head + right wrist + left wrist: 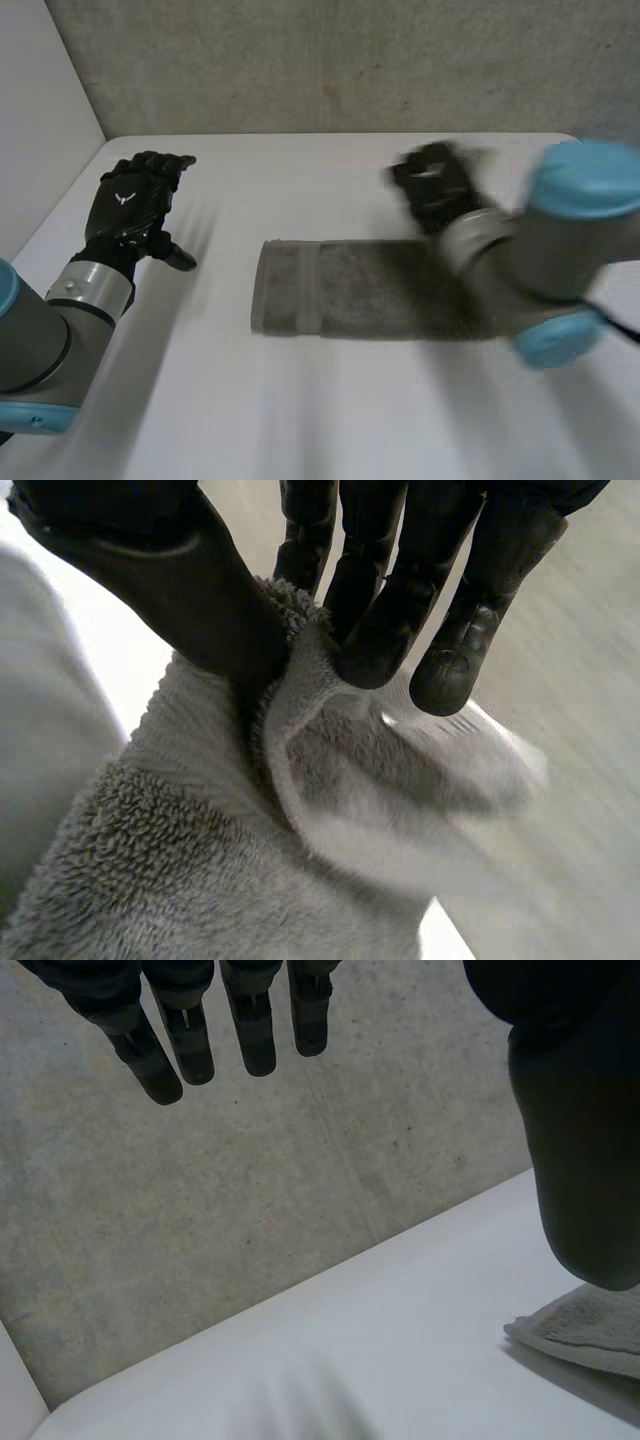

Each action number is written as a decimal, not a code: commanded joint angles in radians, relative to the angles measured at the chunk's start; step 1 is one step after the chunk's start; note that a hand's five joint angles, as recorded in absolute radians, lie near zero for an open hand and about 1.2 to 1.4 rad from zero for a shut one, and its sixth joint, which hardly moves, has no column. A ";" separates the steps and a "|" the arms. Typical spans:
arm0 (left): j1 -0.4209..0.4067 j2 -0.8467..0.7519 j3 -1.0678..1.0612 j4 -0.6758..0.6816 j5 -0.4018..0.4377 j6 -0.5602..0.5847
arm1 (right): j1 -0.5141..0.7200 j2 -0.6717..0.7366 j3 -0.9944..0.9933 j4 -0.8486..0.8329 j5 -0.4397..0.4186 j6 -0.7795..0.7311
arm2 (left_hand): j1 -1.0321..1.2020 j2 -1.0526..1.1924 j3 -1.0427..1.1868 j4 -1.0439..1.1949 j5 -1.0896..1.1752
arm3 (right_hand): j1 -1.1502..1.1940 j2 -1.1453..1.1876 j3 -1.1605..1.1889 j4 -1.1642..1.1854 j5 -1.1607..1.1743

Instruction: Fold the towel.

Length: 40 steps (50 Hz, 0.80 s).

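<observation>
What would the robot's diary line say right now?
right hand: pinching towel edge | left hand: open, off towel | towel: on white table

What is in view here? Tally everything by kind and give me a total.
1 grey terry-cloth towel
2 black robot hands: left hand, right hand
1 white table
Total: 4

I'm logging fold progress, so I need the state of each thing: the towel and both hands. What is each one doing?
towel: lying as a long strip on the table, bunched up and pinched at the end by the right arm.
right hand: shut on the towel, cloth pinched between thumb and fingers.
left hand: open, fingers straight, apart from the towel.
</observation>
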 commanded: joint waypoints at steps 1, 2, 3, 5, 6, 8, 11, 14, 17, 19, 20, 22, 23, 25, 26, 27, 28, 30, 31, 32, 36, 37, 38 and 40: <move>-0.002 0.000 -0.003 0.000 0.000 0.000 | 0.247 0.223 -0.157 0.010 0.002 0.011 | -0.082 -0.080 -0.069 -0.082 -0.216 | 0.086 0.095 0.057 0.061 0.065; -0.002 0.000 -0.001 0.000 0.000 0.002 | 0.247 0.223 -0.158 0.010 0.002 0.011 | -0.082 -0.080 -0.069 -0.082 -0.216 | 0.086 0.095 0.057 0.061 0.065; -0.002 0.000 -0.001 0.000 0.000 0.002 | 0.250 0.261 -0.176 0.022 0.002 0.005 | -0.082 -0.080 -0.069 -0.082 -0.216 | 0.086 0.095 0.057 0.061 0.065; 0.000 0.000 -0.001 0.000 0.000 0.002 | 0.252 0.288 -0.188 0.040 0.002 0.009 | -0.082 -0.080 -0.069 -0.082 -0.216 | -0.251 -0.241 -0.280 -0.275 -0.271; 0.000 0.000 -0.001 0.000 0.000 0.002 | 0.252 0.300 -0.200 0.060 0.004 0.012 | -0.082 -0.080 -0.069 -0.082 -0.216 | -0.527 -0.517 -0.556 -0.551 -0.547; 0.001 0.000 0.000 0.000 0.000 0.002 | 0.252 0.302 -0.213 0.079 0.007 0.012 | -0.082 -0.080 -0.069 -0.082 -0.216 | -0.803 -0.793 -0.832 -0.827 -0.823; 0.001 0.000 0.000 0.000 0.000 0.003 | 0.238 0.294 -0.210 0.108 0.021 0.023 | -0.082 -0.080 -0.069 -0.082 -0.216 | -1.136 -1.126 -1.165 -1.160 -1.156; 0.001 -0.003 0.000 0.002 0.002 0.003 | 0.204 0.234 -0.188 0.143 0.053 0.047 | -0.082 -0.080 -0.069 -0.082 -0.216 | -1.136 -1.126 -1.165 -1.160 -1.156; 0.000 -0.008 0.000 0.000 0.002 0.005 | 0.122 0.159 -0.115 0.174 0.062 0.083 | -0.082 -0.080 -0.069 -0.082 -0.216 | -1.136 -1.126 -1.165 -1.160 -1.156; -0.002 -0.009 0.000 0.000 0.002 0.005 | 0.083 0.119 -0.062 0.174 0.055 0.095 | -0.082 -0.080 -0.069 -0.082 -0.216 | -1.136 -1.126 -1.165 -1.160 -1.156; -0.002 -0.009 0.000 0.000 0.002 0.005 | 0.046 0.080 -0.003 0.172 0.048 0.095 | -0.082 -0.080 -0.069 -0.082 -0.216 | -1.136 -1.126 -1.165 -1.160 -1.156; -0.003 -0.014 -0.001 0.002 0.002 0.007 | 0.017 0.049 0.057 0.168 0.045 0.095 | -0.082 -0.080 -0.069 -0.082 -0.216 | -1.136 -1.126 -1.165 -1.160 -1.156; -0.004 -0.014 -0.001 0.002 0.002 0.007 | 0.017 0.049 0.057 0.168 0.045 0.095 | -0.082 -0.080 -0.069 -0.082 -0.216 | -1.136 -1.126 -1.165 -1.160 -1.156; -0.008 -0.023 0.000 0.002 0.002 0.008 | -0.043 0.010 0.165 0.146 0.021 0.092 | -0.082 -0.080 -0.069 -0.082 -0.216 | -1.136 -1.126 -1.165 -1.160 -1.156; -0.008 -0.023 0.000 0.002 0.002 0.008 | -0.043 0.010 0.166 0.146 0.021 0.092 | -0.082 -0.080 -0.069 -0.082 -0.216 | -1.136 -1.126 -1.165 -1.160 -1.156; -0.010 -0.025 0.000 0.002 0.002 0.008 | -0.069 0.000 0.213 0.122 0.005 0.090 | -0.082 -0.080 -0.069 -0.082 -0.216 | -1.129 -1.119 -1.158 -1.153 -1.149; -0.010 -0.025 0.000 0.002 0.002 0.008 | -0.089 -0.011 0.253 0.093 -0.005 0.089 | -0.082 -0.080 -0.069 -0.082 -0.216 | -1.094 -1.084 -1.123 -1.118 -1.114; -0.013 -0.034 0.000 0.008 0.002 0.010 | -0.106 -0.019 0.285 0.064 -0.013 0.089 | -0.082 -0.080 -0.069 -0.082 -0.216 | -1.035 -1.026 -1.064 -1.060 -1.056; -0.013 -0.034 0.000 0.008 0.002 0.010 | -0.106 -0.019 0.286 0.063 -0.013 0.089 | -0.082 -0.080 -0.069 -0.082 -0.216 | -1.035 -1.025 -1.064 -1.059 -1.055; -0.014 -0.037 -0.001 0.017 0.002 0.010 | -0.121 -0.024 0.315 0.036 -0.016 0.089 | -0.082 -0.080 -0.069 -0.082 -0.216 | -0.939 -0.929 -0.968 -0.963 -0.959; -0.016 -0.039 -0.004 0.034 0.002 0.011 | -0.161 -0.022 0.359 -0.005 -0.019 0.089 | -0.082 -0.080 -0.069 -0.082 -0.216 | -0.505 -0.495 -0.534 -0.529 -0.525; -0.016 -0.039 -0.006 0.038 0.000 0.011 | -0.161 -0.022 0.359 -0.006 -0.019 0.089 | -0.082 -0.080 -0.069 -0.082 -0.216 | -0.503 -0.494 -0.532 -0.528 -0.524; -0.017 -0.039 -0.006 0.038 0.002 0.011 | -0.167 -0.021 0.365 -0.007 -0.018 0.089 | -0.082 -0.080 -0.069 -0.082 -0.216 | -0.323 -0.314 -0.352 -0.347 -0.344; -0.017 -0.037 -0.010 0.038 0.002 0.011 | -0.173 -0.021 0.372 -0.009 -0.018 0.089 | -0.082 -0.080 -0.069 -0.082 -0.216 | -0.157 -0.147 -0.186 -0.181 -0.177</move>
